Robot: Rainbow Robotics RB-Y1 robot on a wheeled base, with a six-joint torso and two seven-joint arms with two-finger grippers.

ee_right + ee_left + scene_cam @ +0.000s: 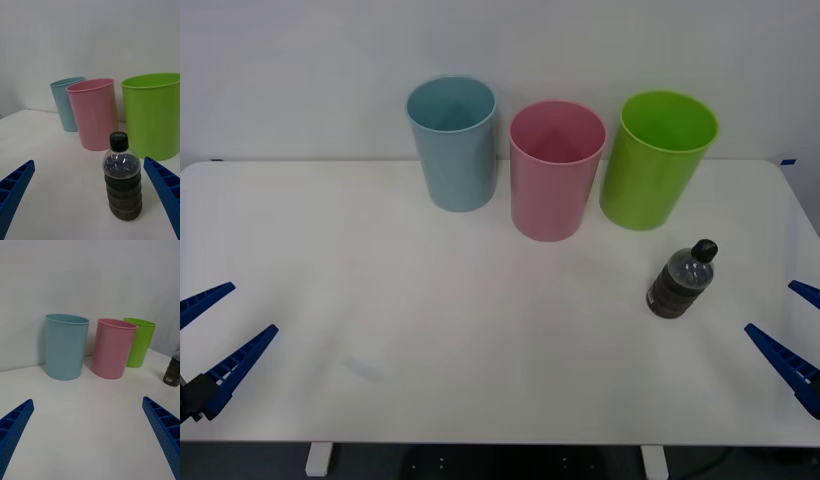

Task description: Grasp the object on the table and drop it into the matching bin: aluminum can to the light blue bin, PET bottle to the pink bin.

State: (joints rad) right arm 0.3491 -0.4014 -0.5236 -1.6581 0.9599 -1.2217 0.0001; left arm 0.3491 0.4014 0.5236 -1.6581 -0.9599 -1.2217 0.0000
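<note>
A small clear PET bottle with dark brown contents and a black cap stands upright on the white table, at the right, in front of the lime green bin. The pink bin stands at the back centre, with the light blue bin to its left. My right gripper is open at the table's right edge, a short way right of the bottle. In the right wrist view the bottle stands ahead between the spread fingers. My left gripper is open at the front left.
A lime green bin stands to the right of the pink one, just behind the bottle. The three bins form a row near the back wall. Bare white tabletop stretches between the grippers and the bins.
</note>
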